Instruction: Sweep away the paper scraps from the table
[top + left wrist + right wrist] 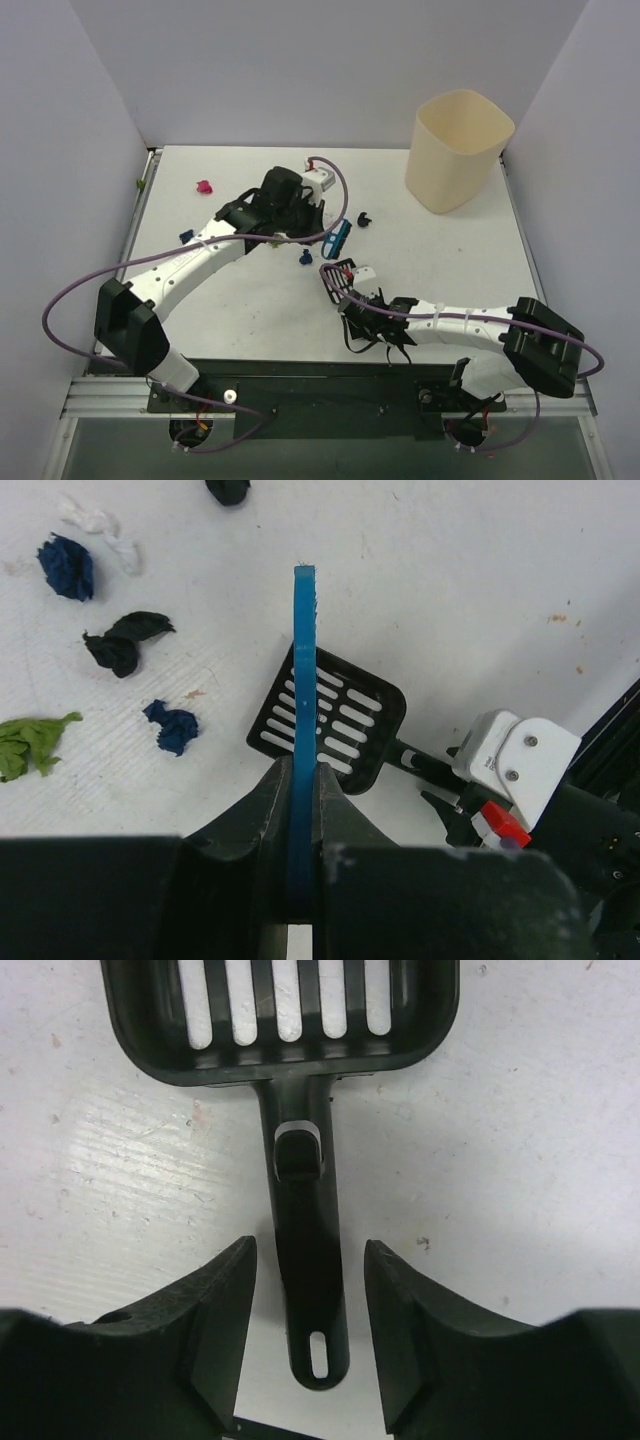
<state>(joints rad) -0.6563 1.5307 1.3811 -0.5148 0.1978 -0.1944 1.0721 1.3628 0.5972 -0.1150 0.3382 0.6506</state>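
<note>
The paper scraps (172,727) are featherlight and crumpled: brush them, don't pinch. Your left gripper (303,775) clamps the blue brush (303,660); your right gripper (310,1250) stands open astride the scoop handle (305,1200), the spot to grasp.

Your left arm (195,258), white with black joints, stretches forward and rightward from its base, wrist bent down. The black two-finger left gripper (303,785) is clamped on a thin blue hand brush (304,660), held edge-on. Your right arm (455,325) lies low, reaching leftward. The right gripper (310,1260) is spread, with its fingers (225,1300) either side of a black scoop handle (305,1220), not touching it.
</note>
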